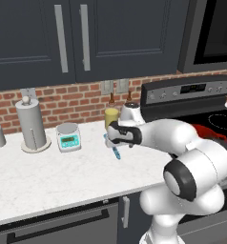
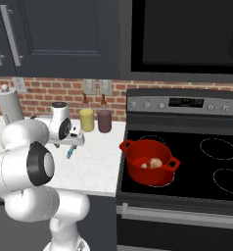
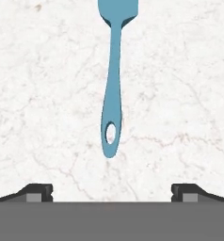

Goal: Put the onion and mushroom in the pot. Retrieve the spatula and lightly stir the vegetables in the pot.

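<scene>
- The counter (image 1: 48, 176) is white marble with faint grey veins, backed by a red brick wall (image 1: 63, 102) and dark navy cabinets (image 1: 101, 33) with long silver handles.
- On the counter stand a paper towel holder (image 1: 32, 126), a small kitchen scale (image 1: 68, 137), and a yellow jar (image 2: 87, 119) beside a maroon jar (image 2: 104, 120).
- To the right sits a black stove (image 2: 187, 162) with a silver control panel.
- The red pot (image 2: 149, 162) rests on the stove's front left burner; inside it lie the onion (image 2: 156, 163) and the mushroom (image 2: 144, 165).
- The light-blue spatula (image 3: 113, 84) lies flat on the marble, its handle end with the hanging hole towards the hand.
- The gripper (image 3: 111, 190) hangs over the counter with its fingers spread wide, holding nothing; the spatula lies between and ahead of the tips.
</scene>
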